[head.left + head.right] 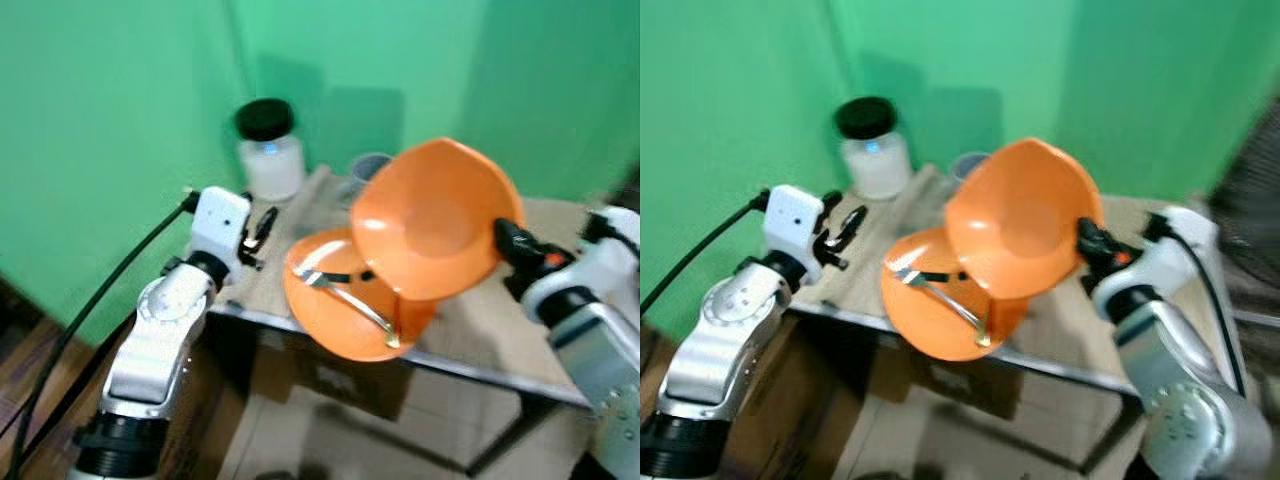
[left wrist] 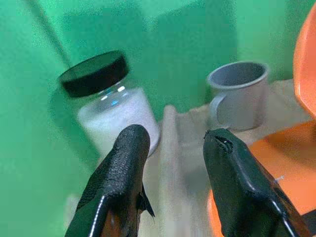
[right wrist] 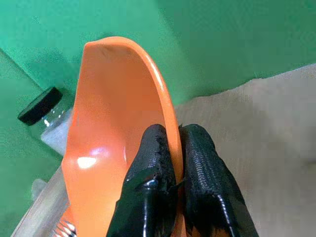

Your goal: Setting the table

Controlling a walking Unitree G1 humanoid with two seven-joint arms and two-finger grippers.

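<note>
A: Nearest first. What sits at the front edge of the counter [image 1: 520,375]?

B: An orange plate [image 1: 335,320], overhanging the front edge a little. A fork [image 1: 350,300] lies across it, handle end toward the front.

A: And the bowl?

B: The orange bowl [image 1: 435,220] is off the counter, held in the air above the plate's back half, tipped nearly on edge with its hollow facing the camera. The right hand [image 3: 173,148] is clenched on its rim, one finger inside, one outside, coming in from the counter's right side.

A: Left hand?

B: The left hand [image 2: 173,143] is released, fingers apart and grasping nothing, hovering at the counter's left edge and pointing toward the back.

A: Behind all that?

B: A grey mug [image 2: 239,94] toward the back edge, partly hidden by the bowl from the head views. In the back left corner, a glass jar [image 1: 270,150] with a black lid and white contents. Green wall [image 1: 120,120] beyond.

A: Judgement on the step?

B: Bowl placement, likely. Level it before lowering, since a rim pinch lets it swing. Set it down clear of the fork, or it may rock or knock the fork off. Mind the overhanging plate: pressing on its front could tip it off the edge. Keep the left hand out of the path.
</note>
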